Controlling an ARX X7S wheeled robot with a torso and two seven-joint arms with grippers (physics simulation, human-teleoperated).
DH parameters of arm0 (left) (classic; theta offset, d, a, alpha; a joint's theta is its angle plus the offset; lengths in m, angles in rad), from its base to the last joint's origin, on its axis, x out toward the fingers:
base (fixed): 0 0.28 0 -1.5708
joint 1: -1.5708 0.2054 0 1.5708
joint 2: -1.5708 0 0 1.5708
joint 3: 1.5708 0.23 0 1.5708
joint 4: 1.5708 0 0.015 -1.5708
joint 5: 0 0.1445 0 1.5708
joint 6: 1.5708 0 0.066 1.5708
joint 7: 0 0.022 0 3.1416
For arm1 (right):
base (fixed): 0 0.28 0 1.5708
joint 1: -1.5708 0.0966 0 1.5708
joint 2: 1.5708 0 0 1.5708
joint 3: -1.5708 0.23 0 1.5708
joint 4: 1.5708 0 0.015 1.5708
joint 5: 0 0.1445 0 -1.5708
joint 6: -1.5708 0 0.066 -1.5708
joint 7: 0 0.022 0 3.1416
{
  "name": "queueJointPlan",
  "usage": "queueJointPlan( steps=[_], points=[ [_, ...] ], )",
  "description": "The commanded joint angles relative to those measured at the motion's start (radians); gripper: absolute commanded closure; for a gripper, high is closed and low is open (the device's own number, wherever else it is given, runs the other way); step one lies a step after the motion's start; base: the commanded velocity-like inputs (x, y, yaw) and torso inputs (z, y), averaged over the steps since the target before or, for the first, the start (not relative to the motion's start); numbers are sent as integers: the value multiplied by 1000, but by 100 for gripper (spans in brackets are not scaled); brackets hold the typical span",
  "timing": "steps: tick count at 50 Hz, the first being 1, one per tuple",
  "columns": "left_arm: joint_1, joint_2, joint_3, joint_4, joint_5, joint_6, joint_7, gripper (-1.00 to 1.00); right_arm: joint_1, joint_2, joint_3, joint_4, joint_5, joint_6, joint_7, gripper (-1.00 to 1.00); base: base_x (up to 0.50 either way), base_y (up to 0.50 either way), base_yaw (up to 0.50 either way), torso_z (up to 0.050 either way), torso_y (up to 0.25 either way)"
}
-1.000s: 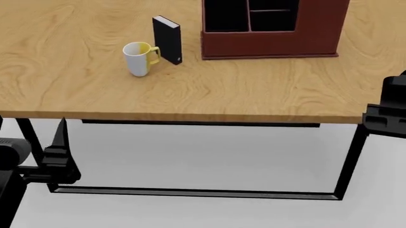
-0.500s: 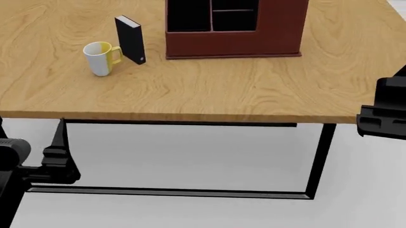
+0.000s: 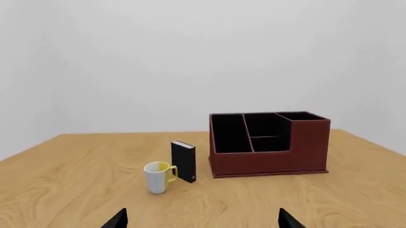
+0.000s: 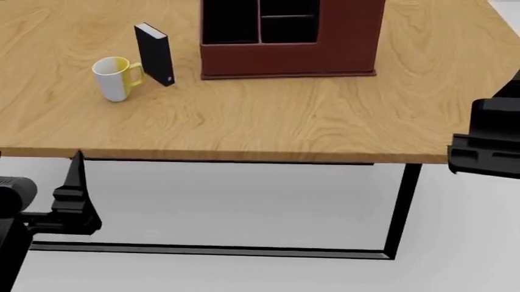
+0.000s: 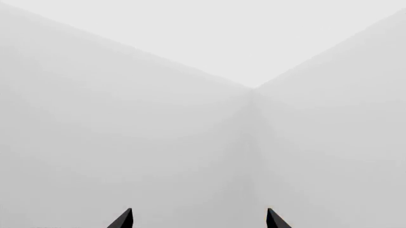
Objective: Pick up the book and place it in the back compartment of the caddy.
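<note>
The black book [image 4: 154, 55] stands upright on the wooden table [image 4: 284, 121], between a mug and the caddy. The red-brown caddy [image 4: 288, 59] with black-lined cells stands to its right, apart from it. In the left wrist view the book [image 3: 183, 161] and caddy [image 3: 269, 154] lie far ahead of my left gripper [image 3: 203, 222], which is open and empty. In the head view the left gripper [image 4: 77, 176] hangs below the table's front edge. My right gripper [image 5: 198, 219] is open and empty, facing bare walls. The right arm [image 4: 488, 146] is at the table's right front corner.
A white mug with a yellow handle [image 4: 114, 78] stands just left of the book, its handle close to the cover; it also shows in the left wrist view [image 3: 157, 177]. The table has a black metal frame [image 4: 398, 207] below its front edge.
The head view has shifted: book, mug and caddy slid left in the picture and the table's right corner came into view. The left gripper holds the same place in the view; the right one has come a little further left into it.
</note>
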Motion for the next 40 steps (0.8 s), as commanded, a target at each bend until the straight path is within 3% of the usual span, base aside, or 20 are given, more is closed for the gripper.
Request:
queueJointPlan(
  steps=[1,40],
  points=[
    [-5,-4,1,6,-5,-4,-4,-100,-1,2,-24,5,-5,-14,4,-100,344,-66,0,0,0],
    [-2,-13,4,11,-14,14,-13,-100,-23,38,-38,1,11,-53,25,-100,381,-76,0,0,1]
  ],
)
